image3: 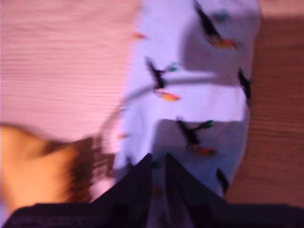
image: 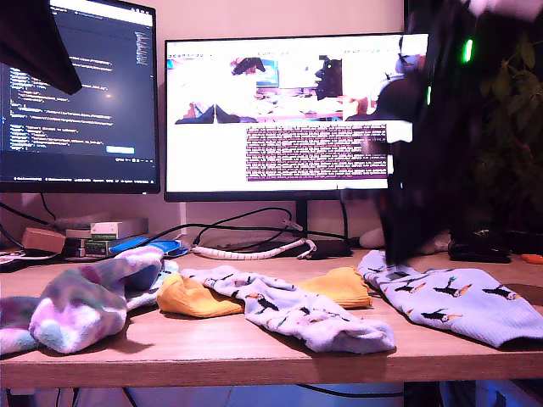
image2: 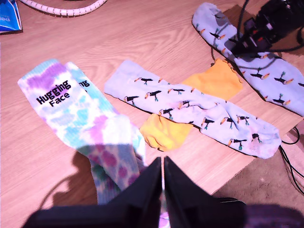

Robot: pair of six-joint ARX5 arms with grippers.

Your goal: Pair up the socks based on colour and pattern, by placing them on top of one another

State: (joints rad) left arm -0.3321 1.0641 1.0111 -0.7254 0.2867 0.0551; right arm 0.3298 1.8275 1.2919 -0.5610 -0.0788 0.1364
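Wood desk (image: 254, 343), two monitors (image: 280, 114) lit at the back, coiled white cable (image: 254, 251) under them. My first gripper (image2: 163, 171) hangs over the tie-dye sock (image2: 78, 118) w/ black lettering, jaws nearly together, holding nothing. Mid-desk a blue bird sock (image2: 199, 111) lies across a yellow sock (image2: 164, 133). My second gripper (image3: 158, 166) is low over the other bird sock (image3: 199, 80) at the exterior view's right, jaws near shut; can't tell if touching fabric, view's blurred.

Pink-magenta cast; second wrist view motion-blurred; monitors glaring.
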